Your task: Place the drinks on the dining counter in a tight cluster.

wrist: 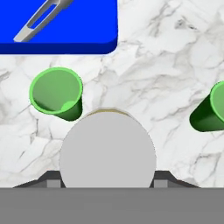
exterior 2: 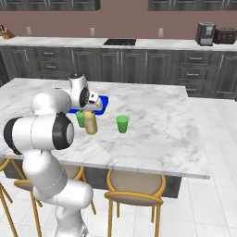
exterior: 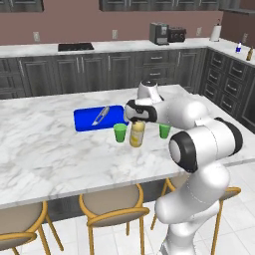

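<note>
On the marble island worktop (exterior: 45,149) the jaws are closed on the juice bottle (exterior: 137,133) at its grey cap. The bottle stands upright, yellow, between two green cups (exterior: 119,133) (exterior: 165,130), with a blue cutting board (exterior: 97,118) just beyond.

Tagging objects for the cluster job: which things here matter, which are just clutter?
Job:
juice bottle, gripped by the hand
two small bottles on the far wall counter
dining counter

Clutter:
two green cups, one on each side of the juice bottle
blue board with a peeler on it
coffee machine
toaster
</note>
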